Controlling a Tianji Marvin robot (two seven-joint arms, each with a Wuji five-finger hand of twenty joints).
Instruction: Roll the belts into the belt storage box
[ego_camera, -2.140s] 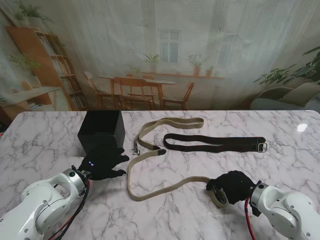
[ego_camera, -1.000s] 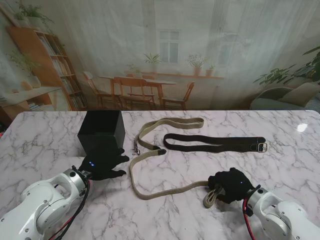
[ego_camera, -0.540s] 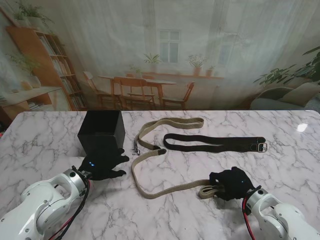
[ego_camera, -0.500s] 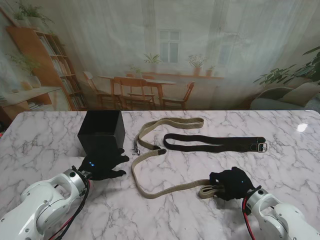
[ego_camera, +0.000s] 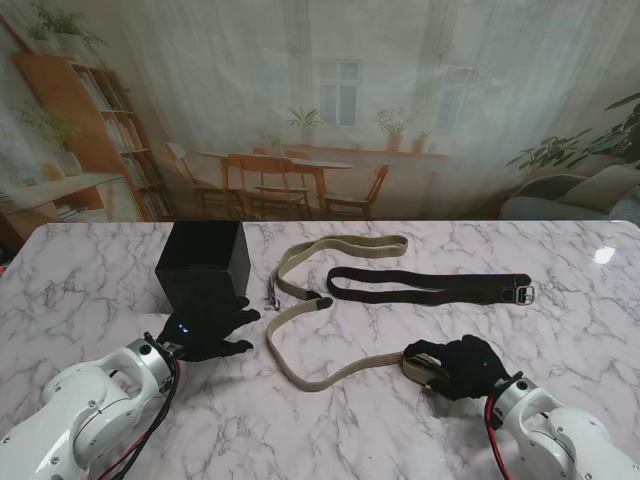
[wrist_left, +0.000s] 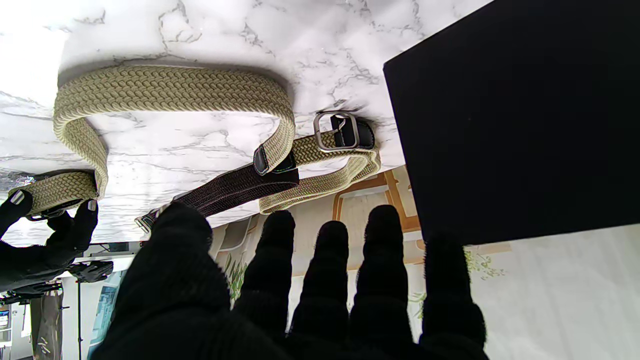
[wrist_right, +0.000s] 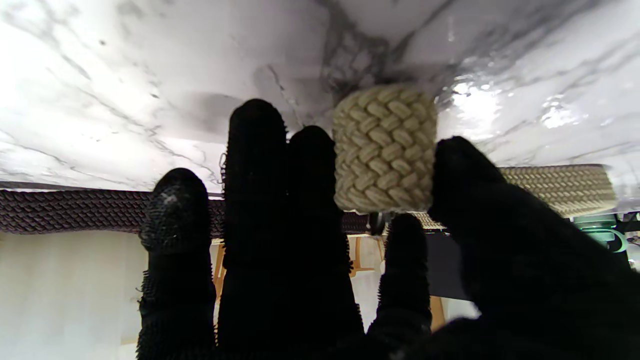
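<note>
A woven tan belt (ego_camera: 330, 375) winds across the marble table from its leather tip right of the black storage box (ego_camera: 203, 262) to my right hand (ego_camera: 462, 368). That hand is shut on the belt's rolled end (wrist_right: 384, 147), pinched between thumb and fingers. A dark brown belt (ego_camera: 430, 287) lies straight, farther from me, buckle (ego_camera: 524, 294) to the right. My left hand (ego_camera: 208, 330) rests open beside the box with fingers (wrist_left: 327, 260) spread, holding nothing.
The marble table (ego_camera: 90, 290) runs to a printed room backdrop behind. A second, folded tan belt lies just beyond the brown belt's left end. The box stands at the table's left side.
My right hand has closed further, turning the tan belt's end into a small roll. The belt's near loop has shortened and shifted right. My left hand stayed put.
</note>
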